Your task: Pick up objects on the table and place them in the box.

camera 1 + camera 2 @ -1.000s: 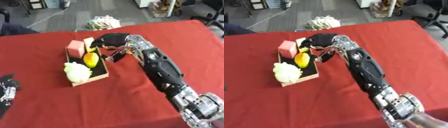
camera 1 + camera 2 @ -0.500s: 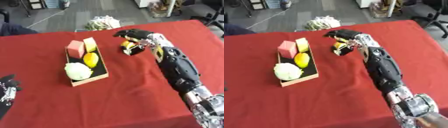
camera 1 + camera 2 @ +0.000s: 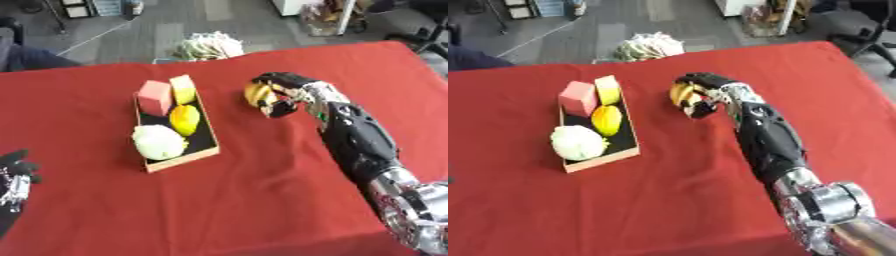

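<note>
My left hand (image 3: 15, 172) rests open, nearer than the box (image 3: 206, 149) & off its left. Box holds a cabbage (image 3: 158, 141), lemon (image 3: 184, 119), pink block (image 3: 155, 96). My right hand (image 3: 282, 93) grips a round, bread-like object, right of box.

— What was your table (image 3: 262, 200) like at that moment?
— You had a table under a red cloth, wide and mostly bare toward the near edge.

— And what lay directly on it?
— You had a shallow box (image 3: 181, 159) with a dark floor and pale wooden rim, left of centre, its long side running away from you. To its right, apart from it, a round, tan bread-like object (image 3: 255, 94) was at the cloth; whether it touched the cloth you could not tell. On the floor beyond the far edge sat a pale crumpled bundle (image 3: 206, 47).
</note>
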You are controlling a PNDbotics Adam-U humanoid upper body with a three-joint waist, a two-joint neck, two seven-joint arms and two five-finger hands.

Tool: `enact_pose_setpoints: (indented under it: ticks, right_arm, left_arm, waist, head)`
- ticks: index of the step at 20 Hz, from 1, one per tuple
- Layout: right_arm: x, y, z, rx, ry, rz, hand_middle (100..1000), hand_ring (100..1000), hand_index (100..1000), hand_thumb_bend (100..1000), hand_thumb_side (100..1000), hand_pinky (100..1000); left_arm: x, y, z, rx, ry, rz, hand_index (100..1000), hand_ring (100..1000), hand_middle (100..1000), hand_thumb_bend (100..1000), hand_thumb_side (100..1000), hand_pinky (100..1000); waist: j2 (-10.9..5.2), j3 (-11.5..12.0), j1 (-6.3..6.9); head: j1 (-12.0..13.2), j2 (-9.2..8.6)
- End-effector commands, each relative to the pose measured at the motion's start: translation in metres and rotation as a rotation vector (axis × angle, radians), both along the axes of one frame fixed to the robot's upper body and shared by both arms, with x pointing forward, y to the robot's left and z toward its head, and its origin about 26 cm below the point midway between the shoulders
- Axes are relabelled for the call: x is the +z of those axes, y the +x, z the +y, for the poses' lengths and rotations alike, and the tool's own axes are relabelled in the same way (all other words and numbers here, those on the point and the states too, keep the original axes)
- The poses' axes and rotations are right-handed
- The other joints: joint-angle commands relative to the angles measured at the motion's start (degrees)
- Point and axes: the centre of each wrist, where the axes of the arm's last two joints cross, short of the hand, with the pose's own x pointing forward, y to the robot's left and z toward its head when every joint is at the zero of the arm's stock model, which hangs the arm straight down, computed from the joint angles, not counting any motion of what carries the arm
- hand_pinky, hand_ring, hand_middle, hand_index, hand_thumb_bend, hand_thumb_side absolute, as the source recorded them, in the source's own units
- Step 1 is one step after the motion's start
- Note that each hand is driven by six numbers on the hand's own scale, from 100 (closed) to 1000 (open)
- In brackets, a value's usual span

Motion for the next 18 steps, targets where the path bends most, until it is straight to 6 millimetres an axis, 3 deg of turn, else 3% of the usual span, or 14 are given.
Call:
enact_pose_setpoints:
  ticks: [1,2,3,4,5,7,11,13,18]
  right_arm:
    - [0.010,0.005,0.004,-0.043,-0.035,-0.033,910,900,980,100,275,841]
    - [0.010,0.005,0.005,-0.057,-0.051,-0.032,906,895,978,100,278,836]
    - [0.009,0.005,0.006,-0.072,-0.068,-0.030,835,805,936,100,309,738]
    - [0.009,0.005,0.006,-0.086,-0.081,-0.032,808,774,920,100,312,699]
    - [0.008,0.005,0.007,-0.101,-0.088,-0.039,704,650,841,100,321,572]
    - [0.008,0.004,0.009,-0.131,-0.089,-0.067,563,521,715,100,322,435]
    - [0.011,0.005,0.018,-0.184,-0.059,-0.150,333,338,492,100,271,234]
    - [0.016,0.006,0.023,-0.204,-0.031,-0.194,269,277,429,100,224,168]
    - [0.043,0.009,0.046,-0.180,0.070,-0.360,221,231,397,100,140,116]
  left_arm:
    - [0.008,0.003,-0.001,-0.012,0.006,-0.026,819,595,599,100,631,795]
    - [0.008,0.003,-0.001,-0.014,0.006,-0.027,819,595,599,100,631,795]
    - [0.008,0.003,-0.001,-0.014,0.006,-0.027,819,595,599,100,632,795]
    - [0.008,0.003,-0.001,-0.014,0.006,-0.028,819,595,599,100,632,795]
    - [0.008,0.003,-0.001,-0.014,0.006,-0.028,819,595,599,100,632,795]
    - [0.009,0.003,-0.001,-0.012,0.007,-0.029,819,595,598,100,631,795]
    - [0.009,0.004,-0.001,-0.011,0.006,-0.031,819,594,598,100,631,795]
    - [0.009,0.004,-0.001,-0.011,0.005,-0.032,818,594,597,100,630,795]
    - [0.010,0.004,0.000,-0.006,0.005,-0.034,818,593,597,100,627,795]
  waist:
    - [-0.86,0.6,0.07]
    - [-0.77,0.9,0.04]
    - [-0.67,1.1,-0.01]
    - [-0.59,1.3,-0.04]
    - [-0.54,1.4,-0.06]
    - [-0.50,1.6,-0.08]
    - [-0.52,1.6,-0.14]
    - [-0.54,1.6,-0.11]
    - [-0.58,1.4,-0.01]
  head:
    - [-0.6,-0.09]
    - [-0.8,-0.16]
    - [-0.9,-0.23]
    - [-1.0,-0.27]
    - [-1.0,-0.29]
    - [-1.0,-0.38]
    - [-0.9,-0.52]
    - [-0.9,-0.54]
    - [-0.8,-0.41]
